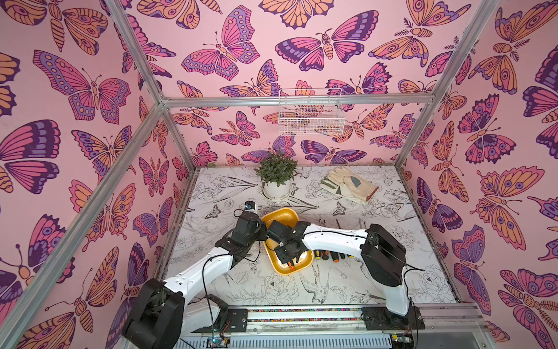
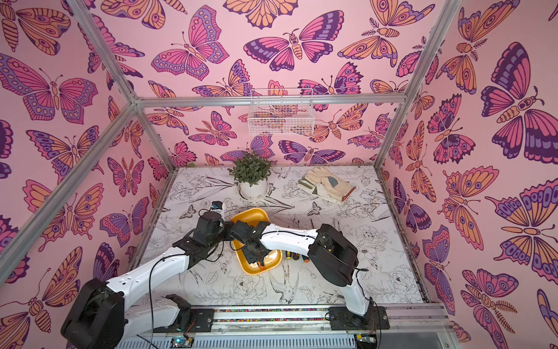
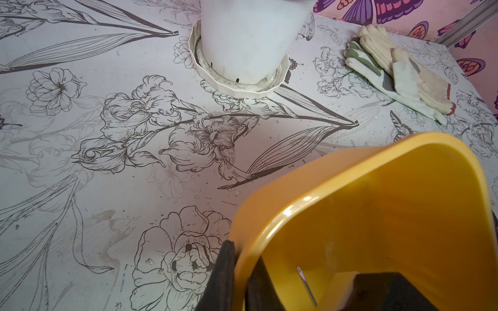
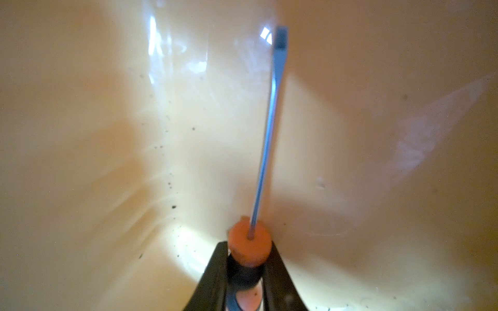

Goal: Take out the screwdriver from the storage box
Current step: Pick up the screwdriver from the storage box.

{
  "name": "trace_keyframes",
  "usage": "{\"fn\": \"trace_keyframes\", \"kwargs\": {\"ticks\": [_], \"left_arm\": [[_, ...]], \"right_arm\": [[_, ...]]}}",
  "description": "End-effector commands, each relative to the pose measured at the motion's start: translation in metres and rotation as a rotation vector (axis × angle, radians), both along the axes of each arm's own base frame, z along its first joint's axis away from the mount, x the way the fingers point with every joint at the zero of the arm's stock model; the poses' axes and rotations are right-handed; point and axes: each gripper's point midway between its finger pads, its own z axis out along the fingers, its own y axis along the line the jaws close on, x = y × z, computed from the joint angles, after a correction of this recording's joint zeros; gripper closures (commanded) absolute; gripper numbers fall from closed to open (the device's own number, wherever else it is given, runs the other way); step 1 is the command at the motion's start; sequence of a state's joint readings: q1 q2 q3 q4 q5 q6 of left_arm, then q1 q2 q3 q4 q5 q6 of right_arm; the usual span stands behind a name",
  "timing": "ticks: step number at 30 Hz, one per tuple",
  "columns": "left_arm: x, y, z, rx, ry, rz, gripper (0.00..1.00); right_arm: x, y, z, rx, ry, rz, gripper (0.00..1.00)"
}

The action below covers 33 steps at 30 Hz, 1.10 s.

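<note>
On the flower-printed table (image 1: 332, 284), the yellow storage box (image 1: 280, 217) is seen between the two arms. One of its walls is pinched by the closed left gripper (image 3: 242, 276), one finger inside and one outside. Within the box, the right gripper (image 4: 249, 269) is closed on the orange-and-black handle of the screwdriver (image 4: 267, 129), whose flat-tipped shaft points across the box floor. The grasp is judged to be the step in hand. A lift clear of the rim is called for next, with the box pinned down.
</note>
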<state>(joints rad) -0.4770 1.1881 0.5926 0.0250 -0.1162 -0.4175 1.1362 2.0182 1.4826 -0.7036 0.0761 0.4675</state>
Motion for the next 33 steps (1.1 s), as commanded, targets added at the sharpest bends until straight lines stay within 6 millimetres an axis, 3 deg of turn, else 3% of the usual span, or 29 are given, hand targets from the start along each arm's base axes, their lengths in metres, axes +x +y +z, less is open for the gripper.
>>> {"fn": "trace_keyframes", "kwargs": {"ticks": [1, 7, 22, 33], "left_arm": [[0.0, -0.001, 0.011, -0.034, -0.031, -0.002, 1.0], [0.0, -0.001, 0.01, -0.034, -0.028, -0.002, 1.0], [0.001, -0.003, 0.007, -0.037, -0.015, -0.004, 1.0], [0.0, -0.002, 0.008, -0.036, -0.018, -0.006, 1.0]], "right_arm": [[0.004, -0.019, -0.023, -0.083, 0.026, -0.021, 0.85], [0.002, -0.011, -0.006, 0.018, 0.014, -0.02, 1.0], [-0.019, 0.011, 0.066, 0.402, 0.003, 0.053, 1.0], [-0.021, -0.005, 0.107, 0.431, -0.051, 0.048, 1.0]]}}
